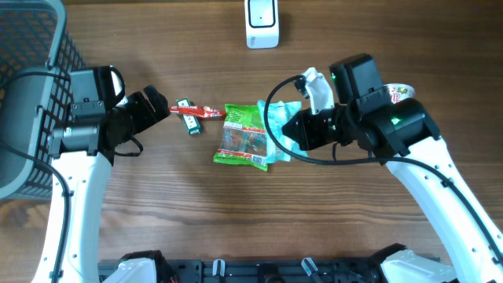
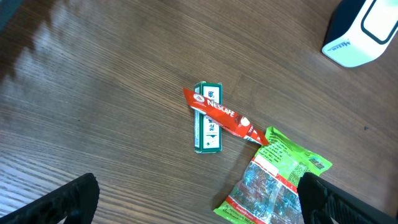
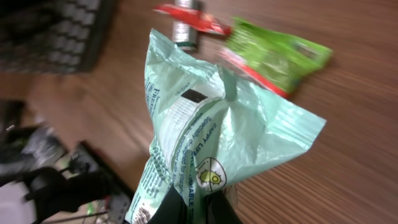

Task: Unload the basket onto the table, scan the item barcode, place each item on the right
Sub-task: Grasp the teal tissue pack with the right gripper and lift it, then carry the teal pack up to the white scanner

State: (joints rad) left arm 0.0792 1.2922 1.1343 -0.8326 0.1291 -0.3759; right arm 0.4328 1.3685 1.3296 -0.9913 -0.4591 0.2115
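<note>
Far left, the left gripper (image 1: 159,108) is spread wide beside a red stick (image 1: 200,112). Mid-frame lies a green packet (image 1: 242,135). Just right, the right gripper (image 1: 292,134) pinches the mint bag (image 1: 277,118); the scanner (image 1: 262,23) sits top centre.

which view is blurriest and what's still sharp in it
Right wrist: the mint bag held in the shut right gripper is sharp, the green packet and basket behind blur out. Left wrist: red stick crisp, left fingers dark. Overhead: even and sharp.
</note>
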